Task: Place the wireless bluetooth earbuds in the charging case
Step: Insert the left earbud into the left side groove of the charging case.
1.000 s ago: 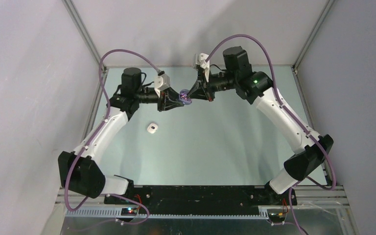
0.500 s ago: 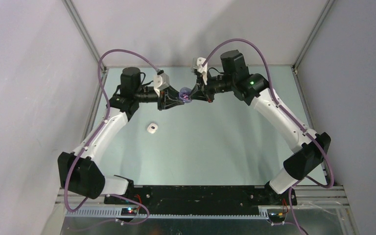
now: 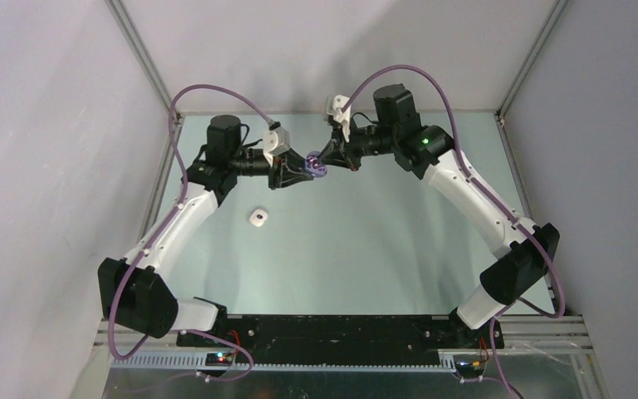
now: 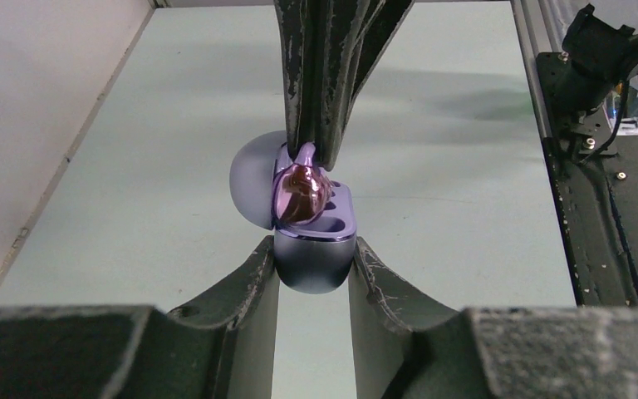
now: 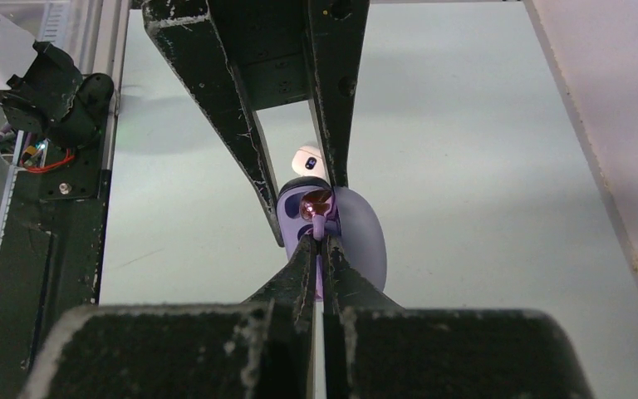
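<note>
1. Our right gripper (image 5: 320,249) has its two fingers drawn almost together. They are pinched on the thin stem of a purple earbud (image 4: 301,189).
2. The earbud's glossy rounded head points away from those fingers and lies in the mouth of one well of the purple charging case (image 4: 314,264). We cannot tell whether it is pressed fully home.
3. A second well in the case, just beside the earbud, shows as a dark hollow.
4. Our left gripper (image 3: 299,169) is clamped on the case. One finger presses each side of its rounded body, and the well face is turned toward the right gripper.
5. The lid (image 4: 252,179) of the case stands swung open. From the left wrist camera it is a pale purple dome to the left of the wells. From the right wrist camera it shows to the right of the earbud.
6. From above, we see the two grippers meeting tip to tip over the far middle of the table (image 3: 365,241), with case and earbud held up between them, off the surface.
7. A small white rounded object (image 3: 257,218) lies on the table, nearer the bases and to the left of the left gripper, well apart from the case. The right wrist camera shows a dark oval mark on it.
8. Both forearms angle inward from the outer edges, and purple cables (image 3: 216,90) arch over each arm.
</note>
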